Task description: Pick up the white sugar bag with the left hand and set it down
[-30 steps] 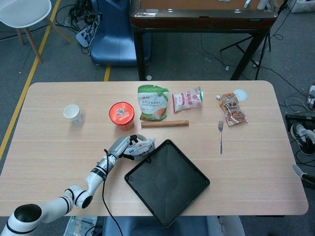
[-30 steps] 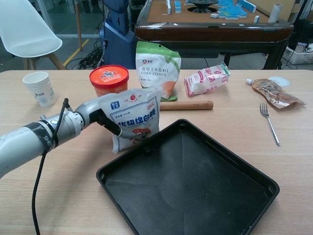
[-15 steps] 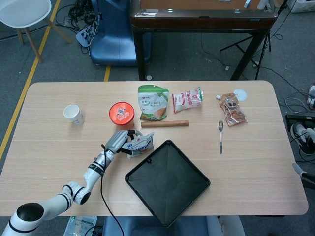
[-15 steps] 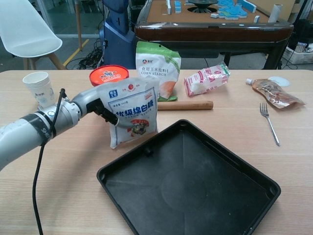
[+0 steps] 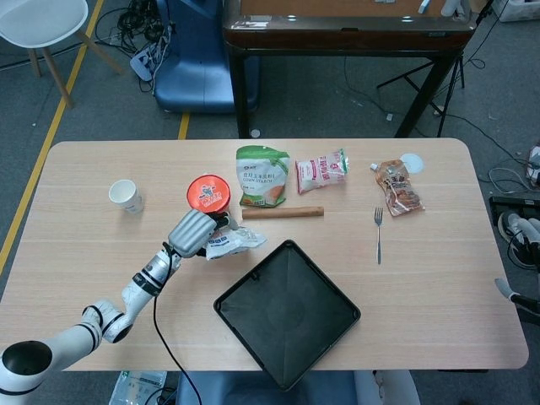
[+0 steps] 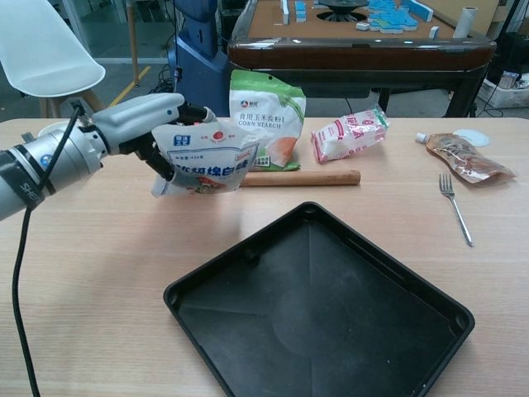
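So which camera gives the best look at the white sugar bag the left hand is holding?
The chest view: the white sugar bag is close and large, its printed front readable, lifted off the table in the left hand. The head view shows the bag only small and crumpled from above, partly hidden by the hand.

A light wood counter [image 5: 439, 278] with rounded corners stands on a grey floor [image 5: 110, 101] marked by a yellow line [image 5: 52, 135]. Behind it stands a dark brown table [image 5: 337, 29] with black legs, beside a blue seat [image 5: 196, 59] with a tangle of cables [image 5: 139, 42] at its side. A white chair [image 5: 38, 21] with wooden legs stands at the far left.
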`<control>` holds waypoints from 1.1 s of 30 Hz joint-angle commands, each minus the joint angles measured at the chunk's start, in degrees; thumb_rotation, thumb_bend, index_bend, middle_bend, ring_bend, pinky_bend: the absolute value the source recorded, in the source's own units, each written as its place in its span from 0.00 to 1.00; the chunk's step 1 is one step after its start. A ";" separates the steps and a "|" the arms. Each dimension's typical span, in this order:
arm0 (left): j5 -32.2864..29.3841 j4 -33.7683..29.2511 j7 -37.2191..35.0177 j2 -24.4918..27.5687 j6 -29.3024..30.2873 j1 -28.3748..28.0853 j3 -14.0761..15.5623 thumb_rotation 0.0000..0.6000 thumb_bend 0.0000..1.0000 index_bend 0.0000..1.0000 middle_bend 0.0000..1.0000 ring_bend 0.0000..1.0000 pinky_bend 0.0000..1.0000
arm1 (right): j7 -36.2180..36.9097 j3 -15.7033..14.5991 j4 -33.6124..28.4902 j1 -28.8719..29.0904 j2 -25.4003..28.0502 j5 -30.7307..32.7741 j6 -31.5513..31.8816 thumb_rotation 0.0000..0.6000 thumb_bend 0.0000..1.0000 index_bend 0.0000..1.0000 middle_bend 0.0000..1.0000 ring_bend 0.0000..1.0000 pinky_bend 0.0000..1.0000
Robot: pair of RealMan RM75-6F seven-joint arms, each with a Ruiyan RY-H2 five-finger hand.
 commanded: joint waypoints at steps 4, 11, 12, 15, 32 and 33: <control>3.60 -9.12 17.57 3.43 5.94 1.33 1.48 1.00 0.17 0.58 0.61 0.58 0.74 | 0.33 -0.07 0.12 -0.26 -0.08 -0.39 0.58 1.00 0.11 0.08 0.15 0.04 0.07; 7.15 -13.97 33.79 4.08 7.93 1.95 2.96 1.00 0.17 0.59 0.63 0.60 0.75 | 0.72 -0.30 0.24 -0.75 -0.20 -0.80 1.28 1.00 0.11 0.08 0.15 0.04 0.07; 7.80 -14.18 36.24 4.10 8.19 1.98 3.16 1.00 0.17 0.59 0.63 0.60 0.75 | 0.74 -0.32 0.23 -0.80 -0.21 -0.85 1.36 1.00 0.11 0.08 0.15 0.04 0.07; 8.90 -15.43 42.22 4.28 8.00 2.21 3.75 1.00 0.17 0.59 0.64 0.61 0.75 | 0.75 -0.38 0.18 -0.97 -0.23 -1.02 1.64 1.00 0.11 0.08 0.15 0.04 0.07; 8.31 -20.44 73.60 3.15 3.94 5.90 4.03 1.00 0.19 0.58 0.64 0.62 0.76 | 0.65 -0.49 -0.21 -1.61 -0.16 -1.07 2.23 1.00 0.11 0.08 0.16 0.04 0.07; 8.39 -20.51 74.46 3.13 3.85 5.98 4.07 1.00 0.19 0.58 0.64 0.62 0.76 | 0.63 -0.48 -0.25 -1.63 -0.12 -1.07 2.25 1.00 0.11 0.08 0.16 0.04 0.07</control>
